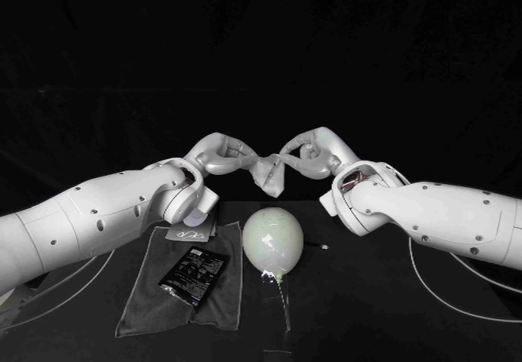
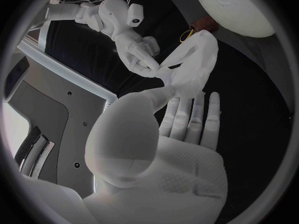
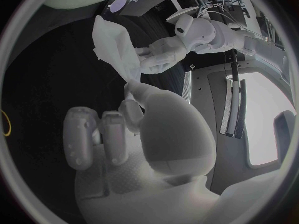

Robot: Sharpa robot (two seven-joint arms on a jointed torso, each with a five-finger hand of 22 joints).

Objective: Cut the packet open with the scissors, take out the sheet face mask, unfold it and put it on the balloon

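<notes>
On the black surface (image 1: 359, 302), balloon (image 1: 272, 241) beside a grey cloth (image 1: 152, 309) bearing the packet (image 1: 194, 275), beyond them the sheet mask (image 1: 268, 175) hanging, pinched at its top by left robot hand (image 1: 223, 157) and right robot hand (image 1: 307, 154)

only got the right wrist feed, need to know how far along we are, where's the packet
observer: the packet lies on a grey cloth, on the left arm's side of the balloon.
operator: is my right hand really on the mask
observer: yes, the left wrist view shows the right hand pinching the mask. The left hand holds its other side.
operator: which way is the balloon lying
observer: in the head view its knot points toward the robot.
</notes>
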